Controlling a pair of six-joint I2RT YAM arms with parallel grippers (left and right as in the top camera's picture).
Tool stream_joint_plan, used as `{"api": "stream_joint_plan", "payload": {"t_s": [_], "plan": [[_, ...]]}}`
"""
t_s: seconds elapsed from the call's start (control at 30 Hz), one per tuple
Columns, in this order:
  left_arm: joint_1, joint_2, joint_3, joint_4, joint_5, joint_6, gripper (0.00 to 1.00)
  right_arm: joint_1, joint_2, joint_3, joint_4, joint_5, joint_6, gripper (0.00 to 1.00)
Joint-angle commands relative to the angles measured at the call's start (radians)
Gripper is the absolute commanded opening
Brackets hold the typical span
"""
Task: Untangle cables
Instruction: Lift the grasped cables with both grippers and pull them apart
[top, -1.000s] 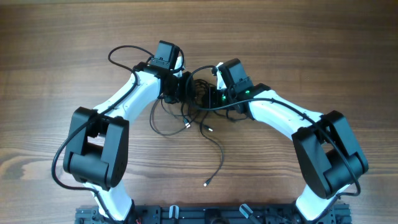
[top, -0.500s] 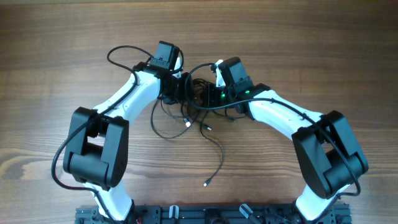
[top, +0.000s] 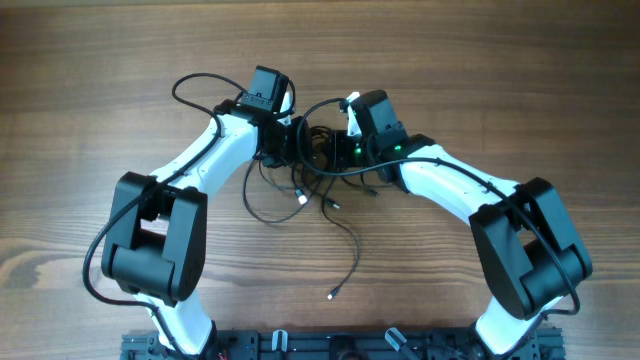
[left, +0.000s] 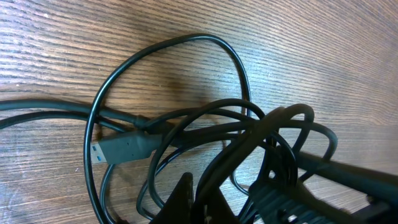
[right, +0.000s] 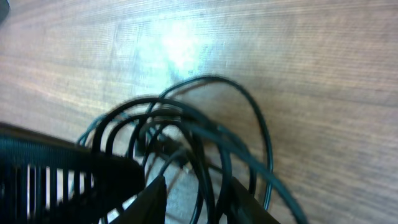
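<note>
While the left pincer (left: 229, 190) clenches the cables (left: 134, 146), the right pincer (right: 196, 200) is still partly open around them.

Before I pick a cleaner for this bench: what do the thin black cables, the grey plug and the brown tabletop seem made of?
Thin black cables: smooth, slightly glossy jackets bending in soft loops, likely rubbery plastic. Grey rectangular plug: matte moulded plastic, blue insert at its tip. Brown tabletop: wood grain with soft sheen; solid wood or laminate, unclear.

Black cables (left: 261, 127) are lying on a brown wood-grain table (top: 520, 70), one grey plug (left: 124, 148) showing a blue tip.
</note>
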Motion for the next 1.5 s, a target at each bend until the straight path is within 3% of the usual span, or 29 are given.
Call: {"api": "stream_joint_plan", "payload": {"t_s": [0.0,0.2,0.33,0.4,0.57,0.77,0.97,1.17,1.23,1.47], "plan": [[0.000,0.011,0.010,0.000,-0.006,-0.003,0.04,-0.002,0.026,0.003,0.018,0.049,-0.003,0.30],[0.000,0.011,0.010,0.001,-0.006,-0.003,0.04,-0.002,0.026,0.003,0.013,0.036,-0.003,0.15],[0.000,0.011,0.010,0.001,-0.010,-0.003,0.04,-0.001,0.026,0.003,-0.002,0.011,-0.002,0.13],[0.000,0.011,0.010,0.006,-0.010,-0.003,0.04,0.000,0.026,0.003,-0.015,0.006,-0.003,0.04],[0.000,0.011,0.010,0.011,-0.043,-0.007,0.04,-0.002,0.003,0.006,0.018,-0.191,-0.100,0.04],[0.000,0.011,0.010,0.012,-0.055,-0.008,0.04,-0.002,-0.192,0.008,0.018,-0.314,-0.101,0.04],[0.000,0.011,0.010,0.011,-0.070,-0.037,0.04,-0.002,-0.409,0.008,0.029,-0.327,-0.104,0.04],[0.004,0.011,0.010,0.000,-0.069,-0.037,0.04,-0.002,-0.504,0.008,0.044,-0.326,-0.107,0.04],[0.017,0.011,0.010,0.002,-0.021,-0.064,0.04,-0.002,-0.504,0.007,0.036,-0.326,-0.107,0.04],[0.132,0.011,0.010,0.047,0.404,-0.048,0.04,-0.002,-0.499,0.003,-0.016,-0.283,-0.124,0.04]]}}
